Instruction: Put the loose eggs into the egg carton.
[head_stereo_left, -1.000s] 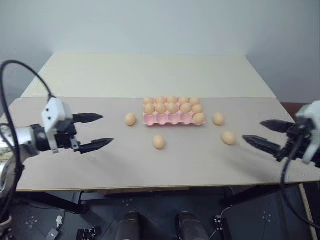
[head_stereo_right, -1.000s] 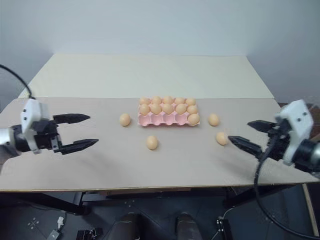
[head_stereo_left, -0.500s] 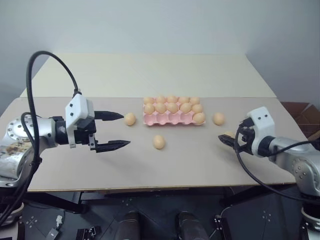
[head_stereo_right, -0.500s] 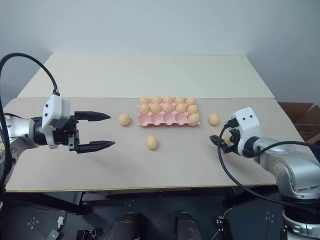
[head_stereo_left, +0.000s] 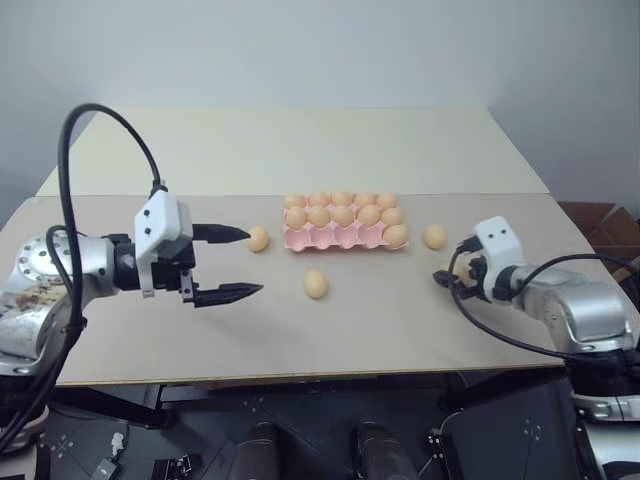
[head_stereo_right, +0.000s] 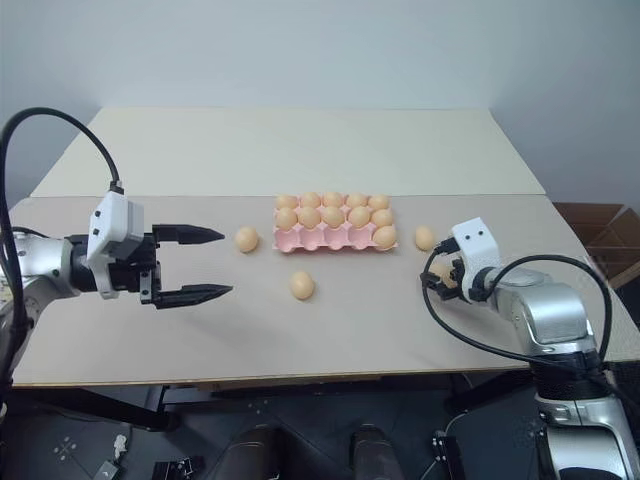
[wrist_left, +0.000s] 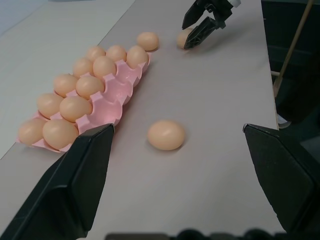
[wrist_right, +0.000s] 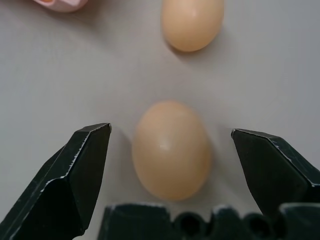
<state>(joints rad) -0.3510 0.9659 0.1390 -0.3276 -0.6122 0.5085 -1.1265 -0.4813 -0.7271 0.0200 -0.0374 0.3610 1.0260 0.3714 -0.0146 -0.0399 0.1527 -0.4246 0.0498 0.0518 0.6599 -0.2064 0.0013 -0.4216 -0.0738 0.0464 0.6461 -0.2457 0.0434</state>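
Note:
The pink egg carton (head_stereo_left: 330, 238) lies at mid table, its two far rows full of eggs and its near row bare but for one egg at the right end. Loose eggs lie around it: one to its left (head_stereo_left: 258, 239), one in front (head_stereo_left: 316, 284), one to its right (head_stereo_left: 434, 236). Another loose egg (wrist_right: 171, 149) lies on the table between the wide-apart fingers of my right gripper (wrist_right: 170, 132), with a gap on each side. My left gripper (head_stereo_left: 252, 262) hovers open and empty left of the carton, its far fingertip close to the left egg.
The table is two tan boards joined, with a seam (head_stereo_left: 150, 195) running behind the carton. Its front edge (head_stereo_left: 300, 375) is near my arms. A brown box (head_stereo_left: 600, 215) stands on the floor off the table's right end.
My right gripper has come forward and down to the front one of the two eggs right of the carton and now straddles it. The left gripper shifted slightly toward the centre, then held still.

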